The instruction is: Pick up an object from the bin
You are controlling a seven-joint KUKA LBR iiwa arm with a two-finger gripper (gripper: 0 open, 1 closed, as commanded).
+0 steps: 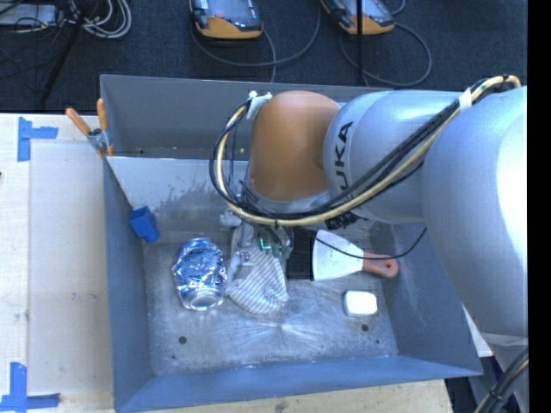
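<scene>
My gripper (251, 246) hangs under the arm's orange cover, low in the middle of the bin. It sits at the upper edge of a crumpled grey striped cloth (260, 289), which spreads out just below it. A crushed shiny silver-blue can (200, 274) lies right beside the cloth on its left, its round metal end toward the bin's front. A flat black thing (300, 256) lies just right of the gripper, partly hidden by the arm.
A white scraper (336, 258) with a reddish handle lies right of the black thing. A small white block (360, 303) sits nearer the front right. A blue cube (144, 224) rests by the left wall. The arm and its cables cover the bin's back middle.
</scene>
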